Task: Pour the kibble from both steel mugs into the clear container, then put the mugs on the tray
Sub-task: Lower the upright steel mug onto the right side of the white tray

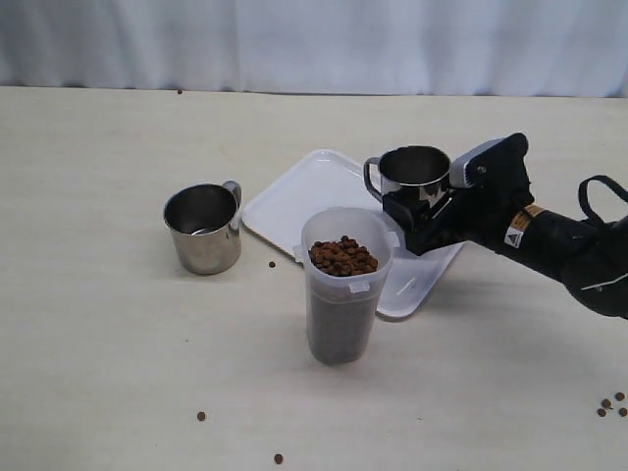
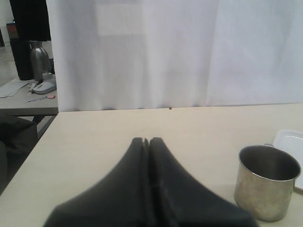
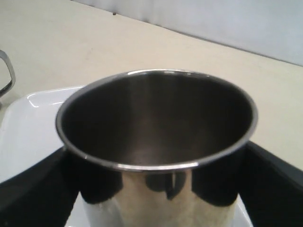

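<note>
My right gripper (image 1: 418,199) is shut on a steel mug (image 1: 416,173), upright and empty, just over the far right part of the white tray (image 1: 294,196). In the right wrist view its black fingers (image 3: 34,189) hug both sides of the mug (image 3: 156,118). The other steel mug (image 1: 203,228) stands empty on the table, left of the tray. In front of the tray stands the clear container (image 1: 341,304), partly filled with kibble (image 1: 342,256). My left gripper (image 2: 146,140) is shut on nothing, back from the left mug (image 2: 267,182); it is out of the exterior view.
Loose kibble lies on the table: one pellet (image 1: 273,264) by the left mug, two (image 1: 201,416) near the front edge, a few (image 1: 610,405) at the far right. A white curtain (image 1: 314,44) closes the back. The table's left edge (image 2: 28,151) shows in the left wrist view.
</note>
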Controlling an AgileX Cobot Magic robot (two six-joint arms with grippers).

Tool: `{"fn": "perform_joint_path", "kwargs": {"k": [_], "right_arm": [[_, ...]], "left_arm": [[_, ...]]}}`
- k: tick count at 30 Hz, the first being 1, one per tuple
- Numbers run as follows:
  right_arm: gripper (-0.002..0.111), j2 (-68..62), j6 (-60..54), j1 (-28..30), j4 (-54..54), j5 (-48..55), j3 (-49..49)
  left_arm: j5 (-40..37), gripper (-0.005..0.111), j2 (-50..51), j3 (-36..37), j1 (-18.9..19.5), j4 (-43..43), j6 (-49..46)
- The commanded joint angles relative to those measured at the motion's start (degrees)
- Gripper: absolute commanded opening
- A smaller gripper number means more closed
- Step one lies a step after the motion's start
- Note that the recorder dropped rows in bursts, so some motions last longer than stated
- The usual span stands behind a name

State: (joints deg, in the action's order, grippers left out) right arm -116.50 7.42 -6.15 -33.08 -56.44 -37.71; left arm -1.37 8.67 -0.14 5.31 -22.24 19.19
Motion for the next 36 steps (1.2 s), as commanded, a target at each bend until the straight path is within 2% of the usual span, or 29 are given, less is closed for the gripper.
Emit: {"fn": "perform_joint_path", "kwargs": {"k": [1, 25, 31, 35, 36], "right_arm": [[0.005, -1.4, 0.3, 0.0, -0.4, -0.7, -0.9], [0.006, -4.7, 0.3, 0.0, -0.4, -1.1, -2.2], [0.024, -4.7, 0.3, 0.0, -0.4, -1.1, -2.2], [0.040, -4.7, 0.3, 0.0, -0.4, -1.1, -2.2], [0.047, -4.7, 0.3, 0.0, -0.4, -1.0, -2.2]], "left_arm": [[0.4, 0.000, -0.4, 0.1, 0.1, 0.0, 0.2], [0.4, 0.000, -0.4, 0.1, 0.1, 0.0, 0.2], [0.4, 0.000, -0.4, 0.1, 0.1, 0.0, 0.2], [0.4, 0.000, -0.4, 0.1, 0.1, 0.0, 0.2], [0.4, 0.000, -0.4, 0.1, 0.1, 0.0, 0.2]]}}
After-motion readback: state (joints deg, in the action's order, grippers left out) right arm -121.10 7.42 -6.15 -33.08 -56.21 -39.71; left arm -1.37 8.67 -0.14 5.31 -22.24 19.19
